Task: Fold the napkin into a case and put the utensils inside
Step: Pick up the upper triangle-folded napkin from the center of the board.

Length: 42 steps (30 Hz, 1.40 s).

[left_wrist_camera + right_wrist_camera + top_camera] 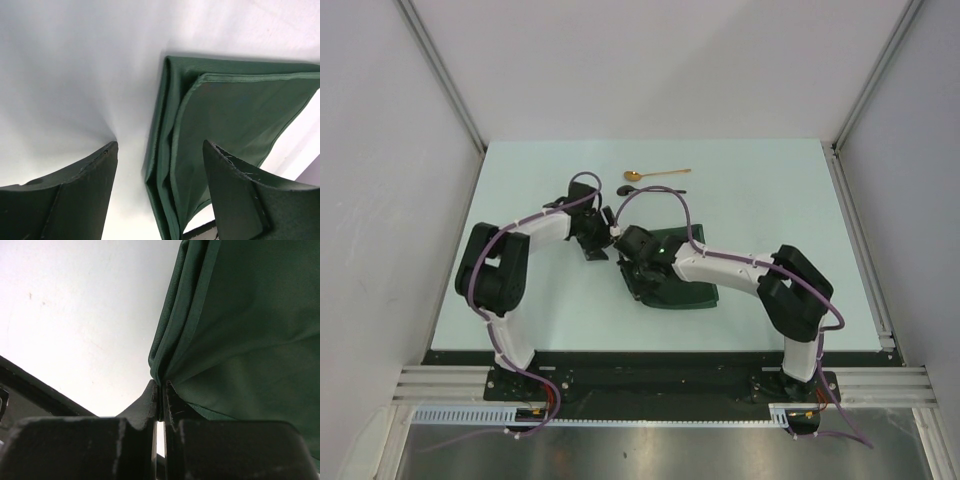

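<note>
**Step in hand (judged): folding the cloth down to the narrow case shape.**

**Condition**
- The napkin (pixel 685 290) lies on the tabletop (pixel 540 180) near the centre, slightly right, and is already doubled into several layers. The left wrist view shows stacked hems along its left edge.
- The right end effector (pixel 160 390) is closed, and the layered left edge of the cloth appears to be pinched between its tips.
- The left end effector (pixel 160 145) is spread wide and grips nothing. It sits low over bare tabletop just left of that same edge.
- The gold spoon (pixel 657 175) and the black spoon (pixel 650 189) lie close together on the far side, apart from the cloth and untouched.

**Procedure**
1. Check that the pinch takes every layer of the edge. A missed lower layer will trail and spoil the fold.
2. Bring the left end effector onto the same edge farther along and close it there, so that the edge travels as one straight line.
3. Lift only enough to clear the cloth beneath, then carry the edge to the right in a low arc, parallel to the long side.
4. Lay the edge flat before releasing it. Leave one short end open so the spoons can enter.

**Caution**
The cloth is soft, so a one-point pull will probably skew the stack or drag the whole napkin across the tabletop.
</note>
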Motion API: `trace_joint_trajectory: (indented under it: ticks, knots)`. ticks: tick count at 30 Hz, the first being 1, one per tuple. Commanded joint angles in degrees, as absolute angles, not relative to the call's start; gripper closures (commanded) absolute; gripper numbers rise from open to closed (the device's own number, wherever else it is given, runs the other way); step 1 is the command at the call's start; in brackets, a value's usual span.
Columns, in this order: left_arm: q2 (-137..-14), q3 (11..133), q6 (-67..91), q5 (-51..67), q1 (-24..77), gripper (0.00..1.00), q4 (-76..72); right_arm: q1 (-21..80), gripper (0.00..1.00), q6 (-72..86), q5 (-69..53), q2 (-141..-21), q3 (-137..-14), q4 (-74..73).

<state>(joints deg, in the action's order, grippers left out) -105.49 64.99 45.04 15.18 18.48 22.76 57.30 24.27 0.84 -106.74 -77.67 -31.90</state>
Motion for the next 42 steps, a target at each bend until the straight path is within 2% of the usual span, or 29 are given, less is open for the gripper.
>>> trace_joint_trajectory:
  ticks: [1, 18, 25, 38, 41, 42]
  knots:
    - [-107.31, 66.45, 46.76, 13.0, 19.6, 0.26, 20.66, 56.51, 1.0, 23.2, 0.53, -103.8, -77.43, -29.88]
    - [-110.83, 68.99, 48.96, 13.45, 20.04, 0.28, 21.36, 55.37, 1.0, 22.94, 0.88, -99.58, -78.22, -32.08]
    - [-113.2, 70.66, 49.74, 14.06, 20.13, 0.34, 20.74, 55.28, 1.0, 23.12, 0.97, -99.14, -78.13, -32.08]
    - [-114.61, 71.01, 51.06, 13.27, 19.95, 0.59, 20.74, 54.67, 1.0, 23.11, 0.97, -98.44, -77.52, -32.52]
    - [-114.61, 71.02, 50.98, 12.92, 19.43, 0.69, 20.65, 54.75, 1.0, 23.12, 1.05, -97.74, -77.08, -32.52]
    - [-114.52, 70.84, 50.89, 13.01, 19.16, 0.82, 20.39, 54.84, 1.0, 23.12, 1.05, -97.56, -76.99, -32.52]
